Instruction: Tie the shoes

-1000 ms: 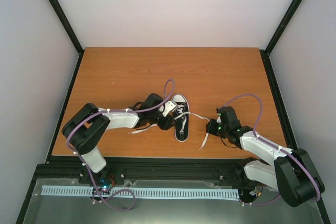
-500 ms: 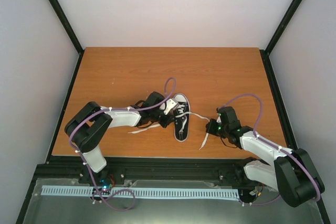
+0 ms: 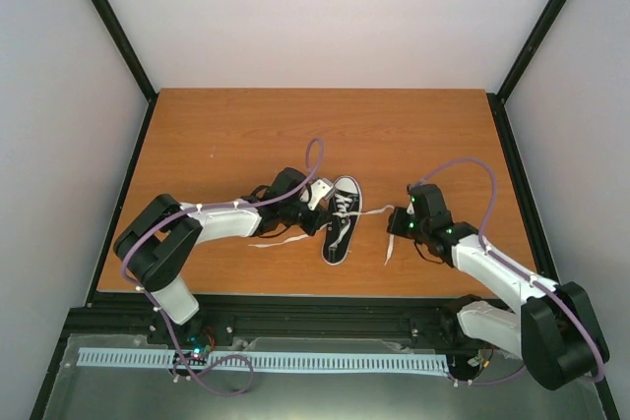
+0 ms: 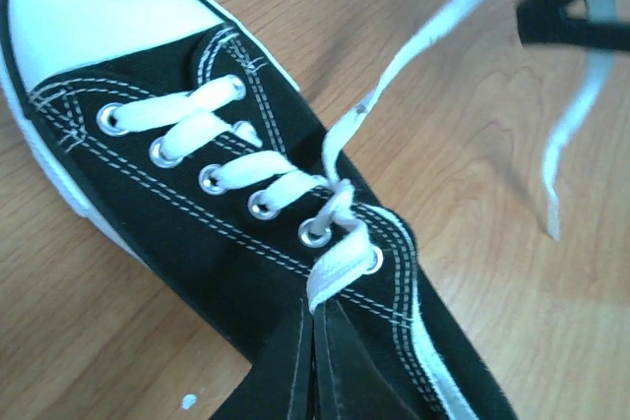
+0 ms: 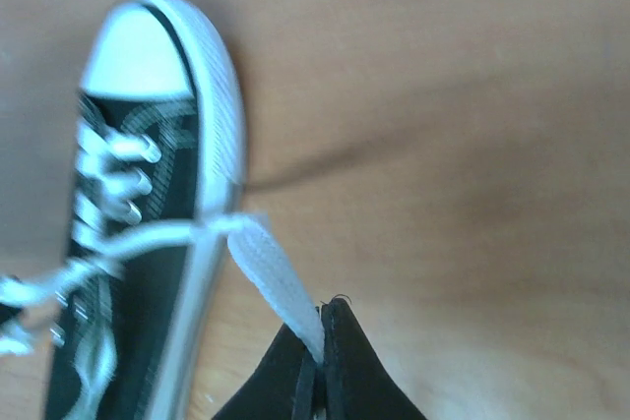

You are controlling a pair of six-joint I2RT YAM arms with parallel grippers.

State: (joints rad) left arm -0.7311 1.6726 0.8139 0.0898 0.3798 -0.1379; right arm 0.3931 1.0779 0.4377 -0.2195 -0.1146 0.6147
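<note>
Sneaker (image 3: 340, 221) lies on table (image 3: 246, 135) between left hand (image 3: 317, 213) and right hand (image 3: 399, 226), laces (image 4: 177, 107) pinched.

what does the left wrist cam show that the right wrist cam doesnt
Left wrist only: the metal eyelets and crossed lacing up close, and the left gripper shut on a lace at the top eyelet.

Right wrist only: the white side edging seen along its length, and the right gripper shut on the other lace, stretched out past the shoe's side.

Both: the black sneaker, its white toe cap and the wooden table.
</note>
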